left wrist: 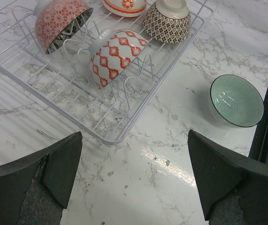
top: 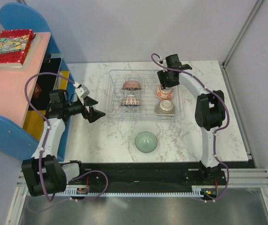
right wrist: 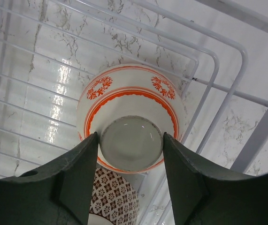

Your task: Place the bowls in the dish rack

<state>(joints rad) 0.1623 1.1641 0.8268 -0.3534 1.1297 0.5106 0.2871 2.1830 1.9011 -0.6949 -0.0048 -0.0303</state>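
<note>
The clear dish rack (top: 110, 93) holds several bowls: an orange-red floral one (top: 131, 85), a lattice one (top: 130, 101), a white bowl with orange bands (top: 164, 93) and a brown-patterned one (top: 164, 108). My right gripper (right wrist: 130, 137) reaches down into the rack, its fingers pressed on both sides of the foot of the upturned white and orange bowl (right wrist: 131, 101). A pale mint bowl (top: 146, 141) sits upright on the table in front of the rack. My left gripper (left wrist: 134, 178) hovers open and empty at the rack's near-left corner (left wrist: 96, 136), with the mint bowl (left wrist: 237, 101) off to its right.
A pink and blue shelf unit (top: 11, 89) with a book (top: 9, 47) on it stands along the table's left side. Grey walls close in the back and right. The brown-patterned bowl (right wrist: 112, 199) lies just in front of the white and orange bowl.
</note>
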